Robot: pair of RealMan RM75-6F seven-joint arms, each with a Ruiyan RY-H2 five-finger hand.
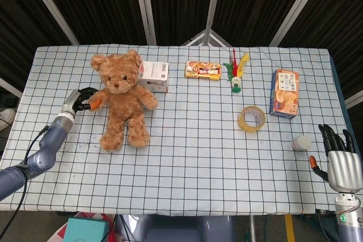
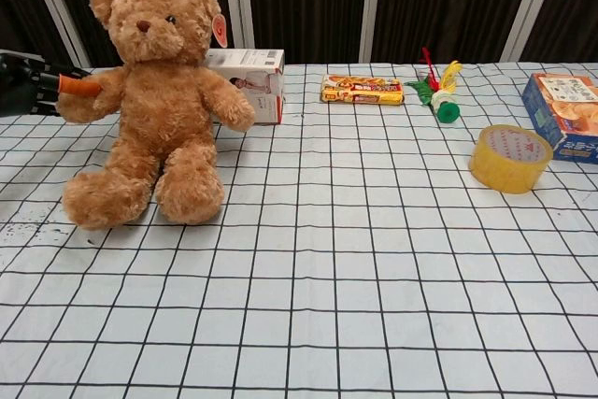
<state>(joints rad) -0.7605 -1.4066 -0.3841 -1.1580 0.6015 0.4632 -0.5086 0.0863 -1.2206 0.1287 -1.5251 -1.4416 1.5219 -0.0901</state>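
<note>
A brown teddy bear [image 1: 121, 99] sits upright on the checked tablecloth at the left; in the chest view the teddy bear [image 2: 157, 100] fills the upper left. My left hand [image 1: 79, 100] grips the bear's outstretched arm, an orange fingertip pressed on the plush; the chest view shows the left hand [image 2: 37, 84] at the frame's left edge. My right hand [image 1: 342, 161] hovers over the table's near right corner, fingers straight and apart, holding nothing. Nearest to it is a small white bottle [image 1: 302, 143].
A white box [image 1: 153, 76] stands just behind the bear. Along the back lie a snack packet [image 1: 202, 70] and a feathered shuttlecock [image 1: 236, 72]. A yellow tape roll [image 1: 251, 118] and an orange-blue box [image 1: 285, 93] sit at the right.
</note>
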